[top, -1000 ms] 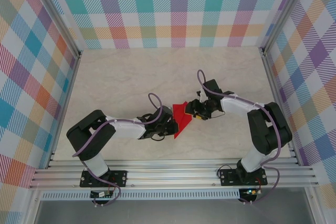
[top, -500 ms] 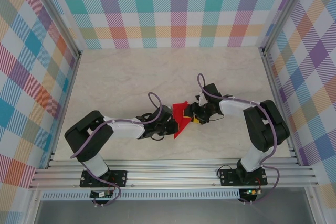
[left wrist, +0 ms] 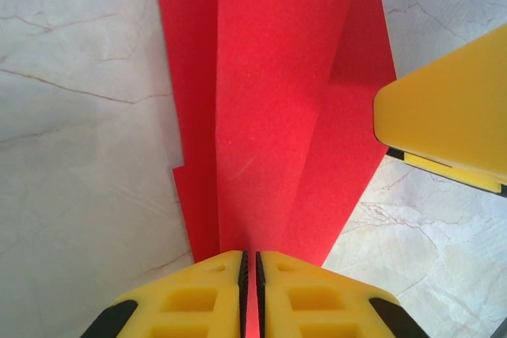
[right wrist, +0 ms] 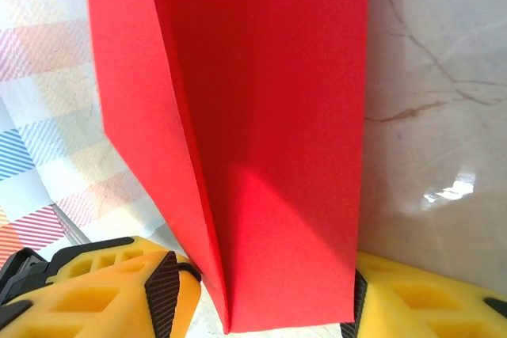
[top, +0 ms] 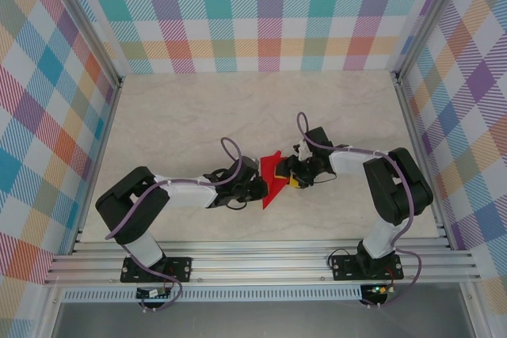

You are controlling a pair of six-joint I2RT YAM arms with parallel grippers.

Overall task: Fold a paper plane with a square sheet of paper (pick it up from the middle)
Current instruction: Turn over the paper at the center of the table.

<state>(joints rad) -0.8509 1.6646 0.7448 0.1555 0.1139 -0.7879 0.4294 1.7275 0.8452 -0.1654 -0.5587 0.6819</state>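
Observation:
The paper plane [top: 273, 175] is a red folded sheet with long creases, lying mid-table between both arms. In the left wrist view my left gripper [left wrist: 250, 265] has its yellow jaws pressed together on the near edge of the paper plane [left wrist: 269, 100], with a thin red strip in the slit. A yellow finger of the right gripper [left wrist: 447, 120] touches the paper's right side. In the right wrist view the paper plane [right wrist: 261, 116] stands upright between the spread fingers of my right gripper [right wrist: 261, 279]. It touches the right pad [right wrist: 358, 298], with a small gap at the left pad [right wrist: 162, 290].
The pale marble tabletop [top: 198, 116] has free room on all sides of the paper. Checkered walls [top: 261, 13] close off the back and both sides. An aluminium rail [top: 253, 263] with both arm bases runs along the near edge.
My right gripper has come slightly down and left, closer around the paper, and its elbow has swung in. The left gripper and the paper have barely moved.

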